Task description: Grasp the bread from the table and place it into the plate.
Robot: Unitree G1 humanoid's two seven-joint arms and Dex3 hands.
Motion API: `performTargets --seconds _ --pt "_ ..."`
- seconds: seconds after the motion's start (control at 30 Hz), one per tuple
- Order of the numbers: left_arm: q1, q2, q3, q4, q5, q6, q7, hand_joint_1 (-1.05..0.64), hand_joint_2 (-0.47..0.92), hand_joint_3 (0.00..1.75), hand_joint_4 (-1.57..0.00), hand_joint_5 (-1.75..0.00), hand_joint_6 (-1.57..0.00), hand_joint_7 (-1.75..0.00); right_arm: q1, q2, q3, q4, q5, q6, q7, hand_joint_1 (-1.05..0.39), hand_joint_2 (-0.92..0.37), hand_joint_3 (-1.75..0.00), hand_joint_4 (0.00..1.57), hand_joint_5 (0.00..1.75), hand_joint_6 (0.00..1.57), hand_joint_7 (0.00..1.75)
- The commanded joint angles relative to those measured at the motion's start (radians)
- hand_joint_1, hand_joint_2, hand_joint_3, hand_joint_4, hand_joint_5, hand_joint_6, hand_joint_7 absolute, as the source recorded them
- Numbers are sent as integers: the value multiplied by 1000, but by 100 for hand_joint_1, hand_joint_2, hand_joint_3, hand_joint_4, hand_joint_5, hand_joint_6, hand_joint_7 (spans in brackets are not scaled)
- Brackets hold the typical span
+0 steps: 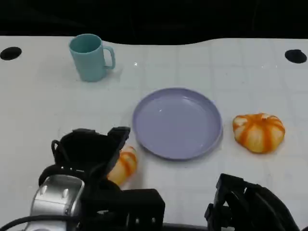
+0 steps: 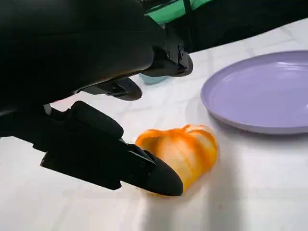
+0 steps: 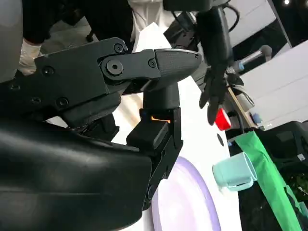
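Two orange-and-white bread rolls lie on the white table. One roll [image 1: 124, 166] sits just left of the lilac plate [image 1: 177, 122], and my left hand [image 1: 89, 154] is over it. In the left wrist view one finger [image 2: 144, 168] lies against the near side of this roll [image 2: 185, 151] while the upper fingers stand clear above it; the roll rests on the table beside the plate [image 2: 260, 91]. The other roll [image 1: 259, 132] lies right of the plate. My right hand [image 1: 250, 204] hovers low at the front right, holding nothing, its fingers [image 3: 159, 62] nearly closed.
A teal cup [image 1: 90, 57] stands at the back left, well away from the plate; it also shows beyond the plate rim [image 3: 183, 207] as the cup [image 3: 233, 171]. Two dark round holes [image 1: 10, 53] [image 1: 295, 56] mark the table's far corners.
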Motion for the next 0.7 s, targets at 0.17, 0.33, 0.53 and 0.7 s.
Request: performTargets --seconds 0.17,0.33,0.53,0.7 --pt "-57 -22 -15 111 -3 28 26 -74 87 0 -33 -9 -20 0 5 -16 -6 -16 -4 -6 -1 -73 -92 -25 86 163 75 145" --pt "-99 -27 -34 203 -8 28 65 -72 87 0 -34 -8 -21 -1 8 -16 -8 -17 1 -3 0 -72 -92 -25 85 161 75 143" --pt "-164 -34 -46 338 -49 22 132 -69 86 0 -33 -6 -22 -1 8 -18 -8 -11 2 -6 6 -71 -92 -25 86 161 75 143" --pt "-213 -32 -59 435 -87 15 179 -70 85 0 -32 -5 -22 0 10 -16 -7 -11 0 -10 5 -71 -92 -25 86 160 75 142"
